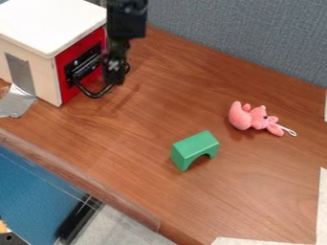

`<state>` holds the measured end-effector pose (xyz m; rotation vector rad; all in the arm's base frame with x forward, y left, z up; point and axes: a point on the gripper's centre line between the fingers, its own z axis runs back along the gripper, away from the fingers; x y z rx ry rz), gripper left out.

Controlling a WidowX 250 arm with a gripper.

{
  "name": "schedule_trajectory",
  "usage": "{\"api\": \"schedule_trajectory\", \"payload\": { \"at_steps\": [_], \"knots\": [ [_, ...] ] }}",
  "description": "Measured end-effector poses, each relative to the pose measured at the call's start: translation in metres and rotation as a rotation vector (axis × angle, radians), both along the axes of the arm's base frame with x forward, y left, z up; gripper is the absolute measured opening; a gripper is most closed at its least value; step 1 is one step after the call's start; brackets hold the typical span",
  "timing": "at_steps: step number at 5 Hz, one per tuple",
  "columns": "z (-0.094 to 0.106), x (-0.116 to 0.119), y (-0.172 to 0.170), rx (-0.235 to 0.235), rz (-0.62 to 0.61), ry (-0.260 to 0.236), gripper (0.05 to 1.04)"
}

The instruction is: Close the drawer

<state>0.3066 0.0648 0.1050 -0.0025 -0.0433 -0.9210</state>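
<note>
White strip [322,206] on wooden tabletop [127,139] — grey partition [243,33] behind (claw [115,76] beside red-fronted box [48,21]).

- Lit brightly and softly from overhead, fairly evenly across the bench [256,167].
- Nearly washed out on the white box top [51,21], toward the bench's far left corner.
- Darkened, with little detail, at the black claw.
- Shadowed softly under the green block [196,145] and the pink toy [241,117].
- Glinting mildly on silver tape [16,100], by the bench's near left edge.
</note>
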Motion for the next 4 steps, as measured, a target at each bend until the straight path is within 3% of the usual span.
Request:
{"api": "schedule_trajectory", "payload": {
  "at_steps": [1,2,3,4],
  "knots": [
    [0.021,-0.009,-0.007,-0.001,0.250,-0.006,0.999],
    [0.024,-0.029,-0.011,-0.024,0.501,0.057,0.999],
    [0.034,-0.049,-0.014,-0.038,0.722,0.061,0.999],
    [0.052,-0.079,-0.014,-0.108,0.797,0.046,1.000]
  ]
}}
